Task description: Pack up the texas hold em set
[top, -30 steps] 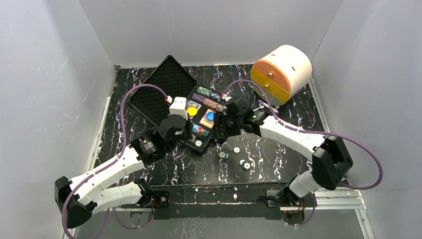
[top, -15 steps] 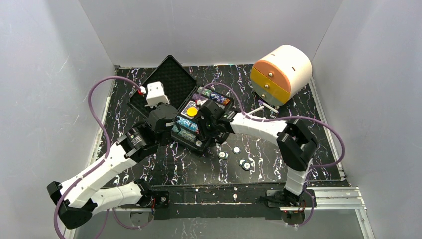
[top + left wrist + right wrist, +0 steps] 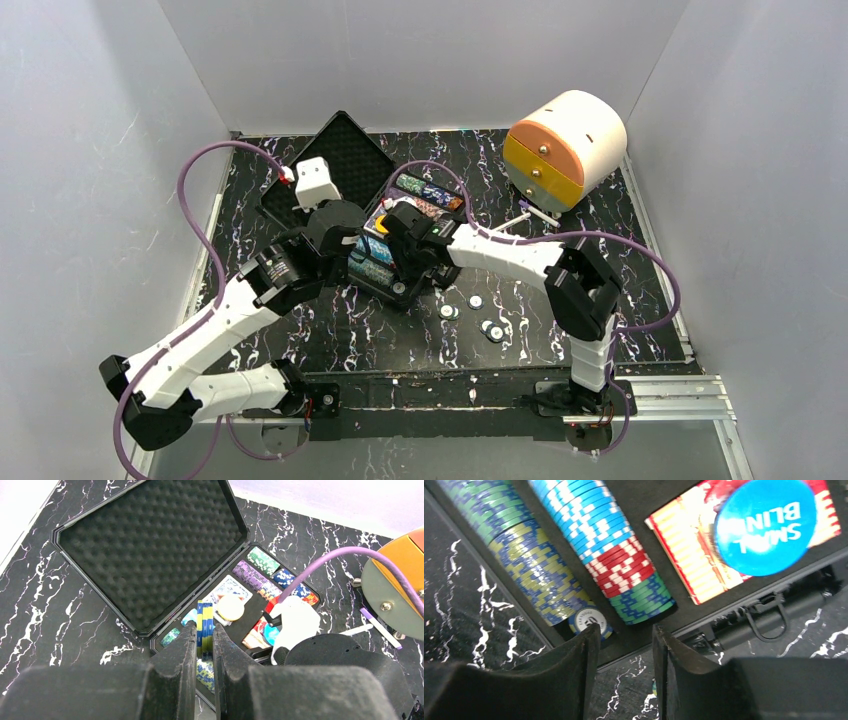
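The black case (image 3: 150, 545) lies open, foam lid to the left, its tray holding chip rows (image 3: 609, 550), a card deck (image 3: 694, 560), a blue "small blind" button (image 3: 766, 525) and a yellow button (image 3: 230, 607). My left gripper (image 3: 204, 632) is shut on a few blue-and-yellow chips (image 3: 205, 617), held on edge above the tray's near-left corner. My right gripper (image 3: 626, 635) hangs open over the case's near rim by the latch (image 3: 769, 620), nothing between its fingers. A blue-rimmed chip (image 3: 586, 620) lies flat at the end of the blue-yellow row (image 3: 524, 555).
A cream-and-orange round drawer box (image 3: 565, 145) stands at the back right, with white sticks (image 3: 535, 212) in front of it. Several loose chips (image 3: 476, 301) lie on the marbled table just right of the case. Both arms crowd over the tray (image 3: 400, 290).
The right arm has swung left over the case's near end and its jaws have narrowed. The left wrist has drawn back toward the lid, still holding its chips.
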Robot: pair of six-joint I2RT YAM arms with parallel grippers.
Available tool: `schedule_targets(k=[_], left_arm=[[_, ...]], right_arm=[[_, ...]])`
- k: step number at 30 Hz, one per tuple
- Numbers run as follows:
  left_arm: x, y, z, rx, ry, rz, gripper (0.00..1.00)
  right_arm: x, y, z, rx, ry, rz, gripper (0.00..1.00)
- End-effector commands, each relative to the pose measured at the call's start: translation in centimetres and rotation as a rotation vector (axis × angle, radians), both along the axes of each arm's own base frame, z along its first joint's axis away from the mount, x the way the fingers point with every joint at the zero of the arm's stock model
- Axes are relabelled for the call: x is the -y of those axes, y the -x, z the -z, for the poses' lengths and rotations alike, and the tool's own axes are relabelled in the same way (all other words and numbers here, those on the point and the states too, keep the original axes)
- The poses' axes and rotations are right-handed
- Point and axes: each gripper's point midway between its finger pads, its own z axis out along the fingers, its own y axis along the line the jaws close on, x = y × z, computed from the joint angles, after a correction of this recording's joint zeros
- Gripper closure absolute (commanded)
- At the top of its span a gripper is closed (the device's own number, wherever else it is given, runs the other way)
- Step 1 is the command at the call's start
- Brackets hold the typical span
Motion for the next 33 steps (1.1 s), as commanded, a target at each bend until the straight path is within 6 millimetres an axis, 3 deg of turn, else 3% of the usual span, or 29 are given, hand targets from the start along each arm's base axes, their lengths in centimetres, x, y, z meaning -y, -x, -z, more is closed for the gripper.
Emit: schedule_targets(k=[1,7,11,15,21,27,33], left_arm=[[-1.2,0.3,-2.0,0.051,0.058,-0.061,1.00],[-1.7,0.5,-2.3,0.063,0.063,-0.071,1.00],[-2.4,0.8,-2.9,0.082,0.070,-0.083,1.00],[-2.4,1.0,-3.4,0.089,0.083,-0.067,1.00],[1.8,1.6,-4.6,0.092,0.107,0.227,1.00],[5.3,3.6,-6.5,0.116,0.147,0.502,1.00],[7.8,5.5,-8.2,0.136,0.123,0.722,1.00]], right_arm=[[1.4,-1.4,-3.6,0.086,0.000,0.134,0.46],[0.4,0.8,-5.8,0.043,-0.097,0.016,0.42],[-1.5,3.2,-5.3,0.023,-0.134,-0.152,0.43],[-1.9,4.8,-3.7,-0.027,-0.110,-0.251,0.35],[-3.2,6.1,-3.1,-0.078,-0.155,-0.351,0.25],[-3.7,6.9,-2.4,-0.121,-0.187,-0.396,0.24],[-3.1,6.9,-3.0,-0.150,-0.263,-0.417,0.24]])
